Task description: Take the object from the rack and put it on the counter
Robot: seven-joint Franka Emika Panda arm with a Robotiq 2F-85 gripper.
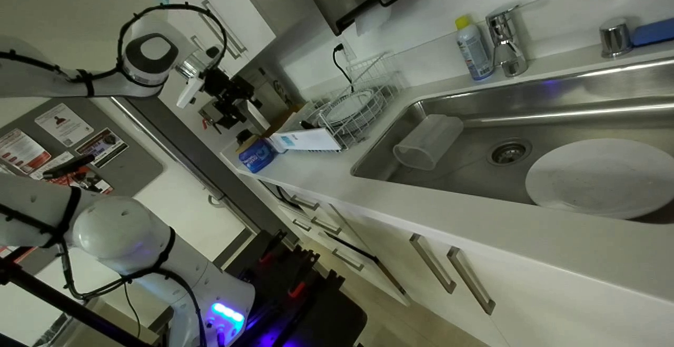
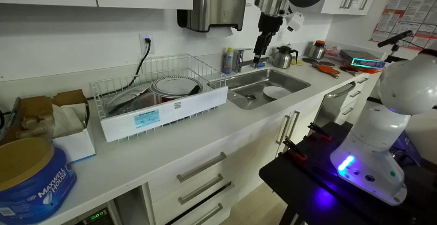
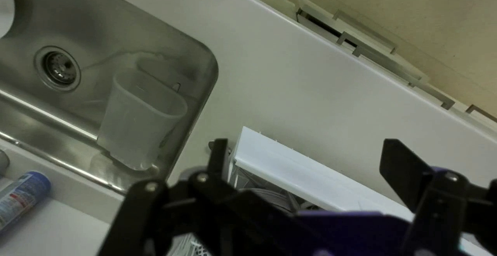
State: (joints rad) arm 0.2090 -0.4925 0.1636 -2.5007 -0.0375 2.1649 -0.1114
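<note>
Hovering with Robotiq gripper (image 3: 306, 151) wide, clear of wire dish rack (image 2: 201, 104).
With plates (image 2: 175, 85) inside it, white counter (image 2: 143, 156) beneath.

In an exterior view, bare counter (image 2: 191, 136) gives me a lane along the near side of the rack (image 2: 167, 110). Its white panel (image 2: 201, 102) blocks that side, a box (image 2: 80, 143) stands just left, a dispenser (image 2: 218, 4) juts above the far right; the top lies open.
</note>
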